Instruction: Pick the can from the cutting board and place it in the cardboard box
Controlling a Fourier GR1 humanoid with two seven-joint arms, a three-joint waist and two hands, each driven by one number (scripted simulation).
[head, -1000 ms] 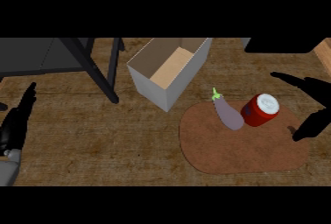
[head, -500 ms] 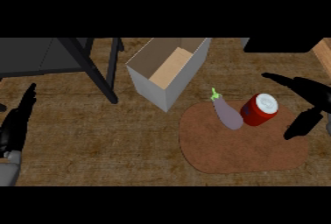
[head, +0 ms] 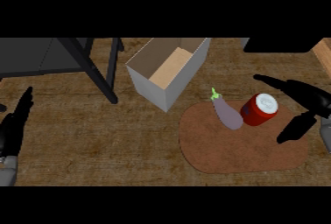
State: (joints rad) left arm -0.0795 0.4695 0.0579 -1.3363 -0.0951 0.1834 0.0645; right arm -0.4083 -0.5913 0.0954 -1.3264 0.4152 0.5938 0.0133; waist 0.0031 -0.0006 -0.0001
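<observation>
The red can (head: 260,109) stands upright on the brown cutting board (head: 239,148), just beside a purple eggplant (head: 227,113) — the open cardboard box (head: 169,70) sits up and to the left. The right hand (head: 309,108) hangs just right of the can, fingers and thumb spread wide, not touching it. The left hand (head: 14,127) rests at the left edge — fingers straight and together.
</observation>
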